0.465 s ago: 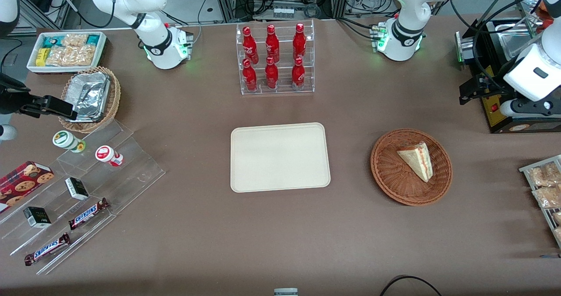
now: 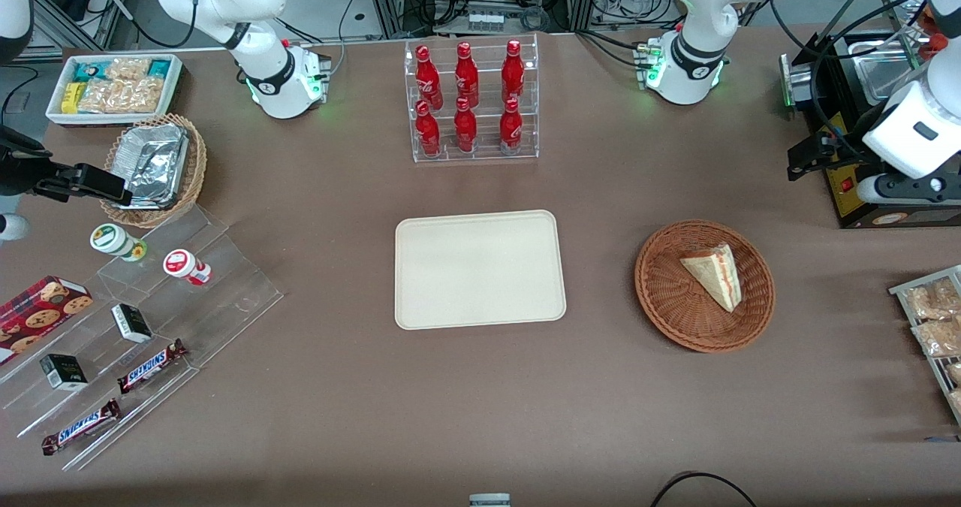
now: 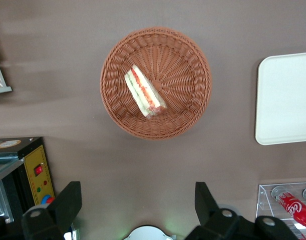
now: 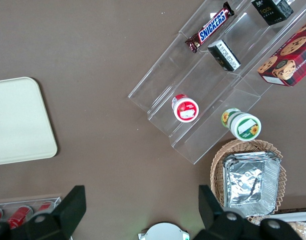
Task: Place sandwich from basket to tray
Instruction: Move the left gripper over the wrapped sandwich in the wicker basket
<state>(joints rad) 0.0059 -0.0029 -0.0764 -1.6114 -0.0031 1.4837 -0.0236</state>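
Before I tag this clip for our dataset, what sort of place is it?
Likely a lab mock-up of a snack counter: a rack of red bottles, the sandwich in the basket, the tray, cabling. The hand hangs open above the table.

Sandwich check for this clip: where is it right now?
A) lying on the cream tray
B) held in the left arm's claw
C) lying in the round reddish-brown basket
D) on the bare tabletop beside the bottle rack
C: the sandwich lies in the basket, while the tray holds nothing, and the left claw hangs open and empty high above the table, nearer to the front camera than the basket.
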